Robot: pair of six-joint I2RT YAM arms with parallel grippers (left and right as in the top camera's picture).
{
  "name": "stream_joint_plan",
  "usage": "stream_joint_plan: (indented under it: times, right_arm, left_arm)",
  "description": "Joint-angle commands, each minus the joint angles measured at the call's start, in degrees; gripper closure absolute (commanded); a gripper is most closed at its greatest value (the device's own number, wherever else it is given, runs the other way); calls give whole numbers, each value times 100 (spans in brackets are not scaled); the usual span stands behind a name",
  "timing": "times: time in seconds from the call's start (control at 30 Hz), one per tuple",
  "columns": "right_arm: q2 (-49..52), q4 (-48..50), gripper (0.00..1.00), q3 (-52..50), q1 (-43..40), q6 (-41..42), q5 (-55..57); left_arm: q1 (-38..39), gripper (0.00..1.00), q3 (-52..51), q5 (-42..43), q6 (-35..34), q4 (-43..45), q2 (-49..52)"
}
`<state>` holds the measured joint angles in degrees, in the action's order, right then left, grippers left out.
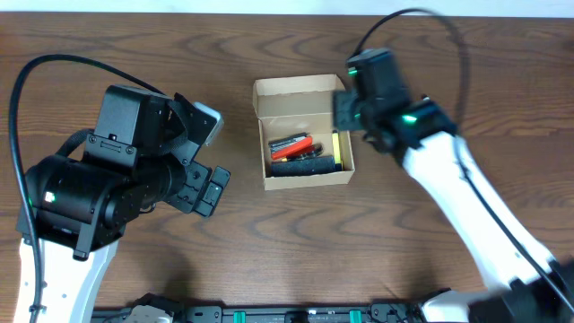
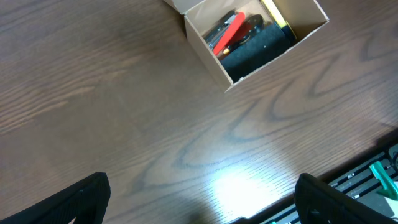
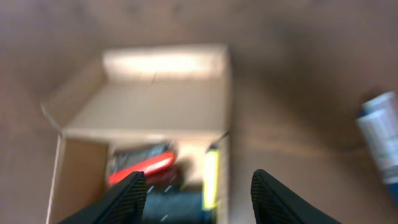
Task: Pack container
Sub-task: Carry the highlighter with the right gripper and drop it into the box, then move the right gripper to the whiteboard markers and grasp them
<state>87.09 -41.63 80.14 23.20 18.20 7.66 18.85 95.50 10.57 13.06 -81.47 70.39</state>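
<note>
The tan cardboard container (image 1: 307, 176) stands open at the table's middle, its flap lid (image 1: 296, 91) raised at the back. Inside lie a red marker (image 1: 292, 143), a yellow marker (image 1: 336, 149) along the right wall and dark items (image 1: 300, 165). My right gripper (image 1: 355, 111) hovers over the box's back right corner. In the blurred right wrist view it is open and empty (image 3: 199, 199), above the yellow marker (image 3: 211, 177) and the red marker (image 3: 140, 169). My left gripper (image 1: 209, 187) is open and empty (image 2: 199, 205) left of the container (image 2: 214, 64), apart from it.
A pale blue-white object (image 3: 380, 134), too blurred to name, lies right of the box in the right wrist view. The table's front edge and a rail with hardware (image 2: 373, 177) show at the lower right of the left wrist view.
</note>
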Motion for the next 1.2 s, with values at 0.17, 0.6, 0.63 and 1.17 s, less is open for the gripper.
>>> stream_joint_plan:
  times: [0.17, 0.6, 0.63, 1.17]
  right_arm:
    - [-11, -127, 39, 13, -1373, -1486, 592]
    - [1615, -125, 42, -9, -2782, -3265, -662]
    - [1720, -94, 42, -9, -2828, -3335, -662]
    - [2835, 603, 38, -9, -3445, -3838, -1054]
  left_arm:
    - [-9, 5, -15, 42, -68, -20, -2]
    - [-9, 5, -15, 42, -68, -20, -2]
    - [-9, 5, -15, 42, -68, -20, -2]
    - [-9, 5, -15, 44, -68, -20, -2]
